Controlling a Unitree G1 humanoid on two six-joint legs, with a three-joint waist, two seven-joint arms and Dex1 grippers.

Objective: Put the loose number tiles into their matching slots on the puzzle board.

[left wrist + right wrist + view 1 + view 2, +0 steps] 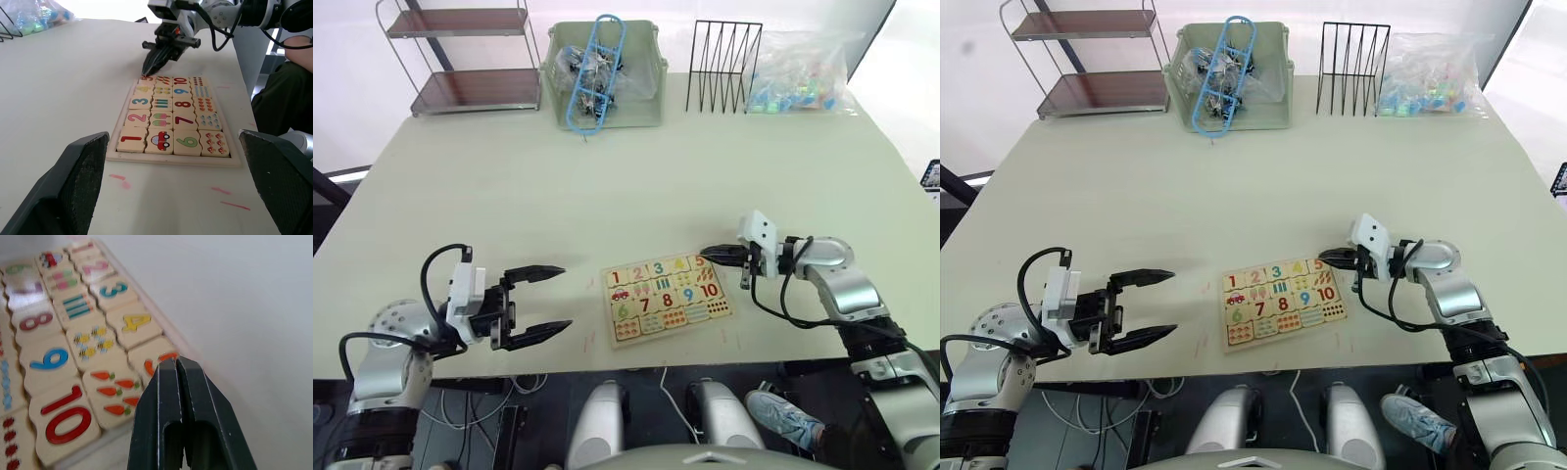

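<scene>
A: While we log this, where does the puzzle board [668, 299] lie, and what sits in it?

B: One board, flat on the table [607, 176] near its front edge, between the two arms. Five number tiles fill the row along its far long edge: tile 1 [132, 141], tile 2 [138, 117], tile 3 [140, 102], tile 4 [145, 89], and tile 5 [155, 357], partly hidden. All five are seated in their slots. Beside them runs one row of picture tiles, then one row numbered 6 to 10, then one more picture row.

A: Grippers?

B: Two. The right gripper [709, 252] has its fingers pressed together, tips down at the board's corner on or just over tile 5; I cannot tell whether they touch it. The left gripper [548, 299] hangs just left of the board, fingers spread wide and holding nothing.

A: Items at the back of the table?

B: Four, counted left to right. One two-tier wire shelf [470, 59]. One pale green bin [604, 73] of small items, with a blue plastic piece [597, 69] sticking up from it. One black wire rack [722, 67]. One clear bag [803, 70] of coloured pieces. All stand well apart from the board.

A: Marks?

B: Several small red marks [122, 180] on the table beside the board's near short edge.
</scene>
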